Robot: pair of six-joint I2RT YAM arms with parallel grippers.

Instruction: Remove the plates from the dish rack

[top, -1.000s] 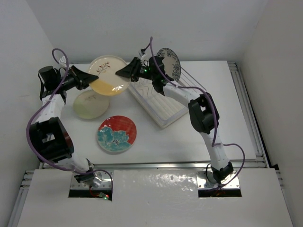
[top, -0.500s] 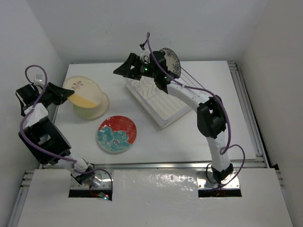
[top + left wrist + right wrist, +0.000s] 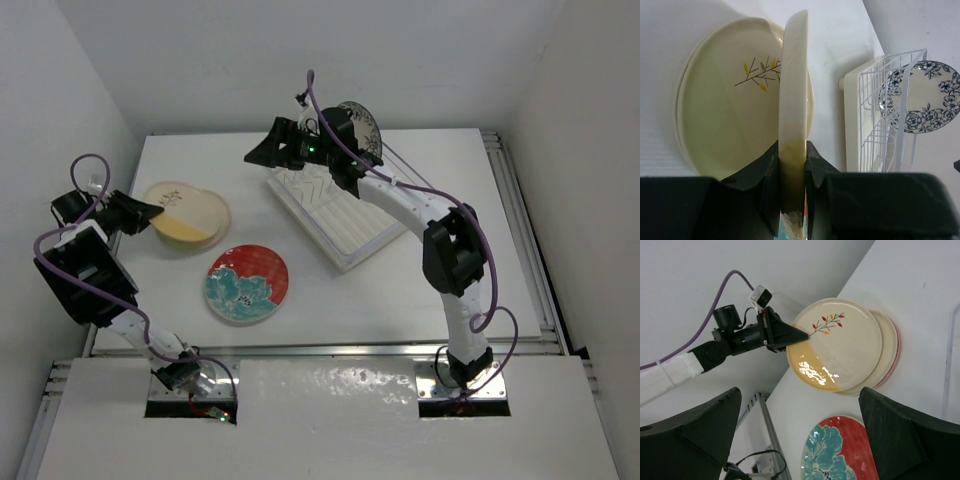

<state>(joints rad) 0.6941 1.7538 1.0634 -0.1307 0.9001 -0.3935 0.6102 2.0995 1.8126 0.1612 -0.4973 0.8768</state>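
My left gripper [image 3: 792, 165] is shut on the rim of a cream plate with a yellow half and a twig motif [image 3: 185, 210] [image 3: 837, 350]. I hold it low and slightly tilted over another cream plate [image 3: 725, 100] [image 3: 887, 347] lying flat at the table's left. I cannot tell whether the two touch. A red-and-teal plate [image 3: 247, 284] lies flat nearer the front. The blue-and-white plate [image 3: 362, 130] [image 3: 930, 95] stands upright at the far end of the dish rack [image 3: 335, 215]. My right gripper [image 3: 255, 152] [image 3: 797, 430] hangs open above the rack's left corner, holding nothing.
White walls close in on the left and at the back. A metal rail [image 3: 330, 350] runs along the table's front edge, and another [image 3: 520, 230] down its right side. In the right wrist view a pinkish rim [image 3: 897, 347] shows under the flat cream plate.
The right gripper let go of the cream plate and opened wide, staying by the rack. The left arm swung that plate left and down over the flat cream plate.
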